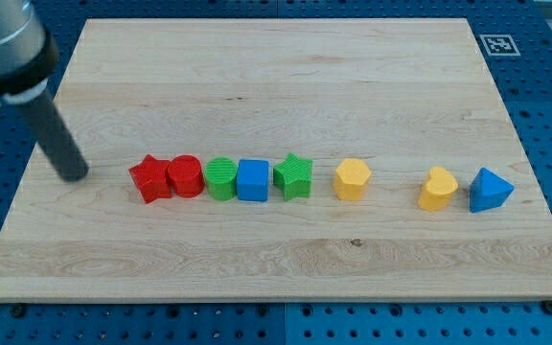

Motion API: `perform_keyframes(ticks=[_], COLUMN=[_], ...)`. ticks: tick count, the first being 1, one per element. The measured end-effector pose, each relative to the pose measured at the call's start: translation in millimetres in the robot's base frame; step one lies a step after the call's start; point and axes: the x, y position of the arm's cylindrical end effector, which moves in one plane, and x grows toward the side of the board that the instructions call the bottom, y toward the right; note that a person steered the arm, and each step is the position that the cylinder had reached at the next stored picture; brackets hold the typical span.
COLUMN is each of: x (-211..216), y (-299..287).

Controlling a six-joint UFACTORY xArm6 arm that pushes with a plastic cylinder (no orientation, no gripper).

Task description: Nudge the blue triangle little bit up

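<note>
While my tip (pixel 73 173) sits far left, no claw fitted: small blue plastic triangle (pixel 490 190) prob light, slides easy; push btm edge.

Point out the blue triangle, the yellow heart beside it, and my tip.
blue triangle (pixel 490 190): camera view, middle of its top face.
yellow heart (pixel 439 188): camera view, its top face.
my tip (pixel 73 173): camera view, rod's lower end.
</note>
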Motion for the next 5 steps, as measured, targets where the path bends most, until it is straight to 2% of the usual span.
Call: perform_keyframes(ticks=[1, 2, 3, 5], x=[28.2, 31.0, 28.0, 24.6], y=[8.1, 34.4, 93.1, 96.5])
